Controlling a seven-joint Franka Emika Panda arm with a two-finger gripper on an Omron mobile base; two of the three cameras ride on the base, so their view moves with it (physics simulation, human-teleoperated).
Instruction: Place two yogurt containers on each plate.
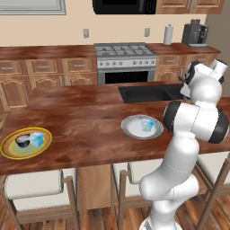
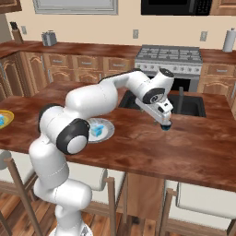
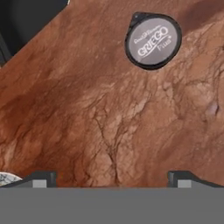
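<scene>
I see a glossy reddish wood counter [image 3: 109, 113] with veined grain. The yogurt cup [image 3: 153, 40] wears a matt grey foil-like lid.

From behind the arm's left we look forward and down across the wooden counter [image 1: 90, 134]; from behind its right we see that same counter and the sink [image 2: 191, 105] beyond the open jaws. Close above the wood, our hand camera looks straight down, a dark yogurt cup [image 3: 153, 40] ahead of the jaws.
</scene>
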